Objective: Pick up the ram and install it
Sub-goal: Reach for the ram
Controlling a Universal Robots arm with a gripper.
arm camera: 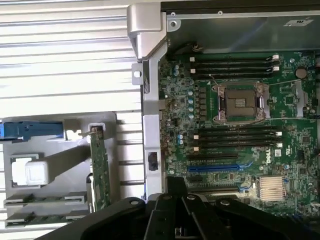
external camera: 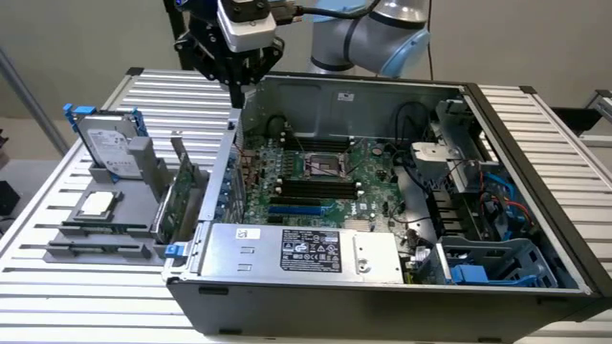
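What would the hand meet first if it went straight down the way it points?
Most likely the rim of the computer case wall on the exterior view's left, just below the hand; depth is unclear.

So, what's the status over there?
Gripper above computer case corner. Ram seemingly in gray holder, untouched. Motherboard memory slots empty. Expansion card stands nearby.

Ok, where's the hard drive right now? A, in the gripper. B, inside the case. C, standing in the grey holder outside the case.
C: the hard drive stands upright in the grey holder, outside the case, on the exterior view's left.
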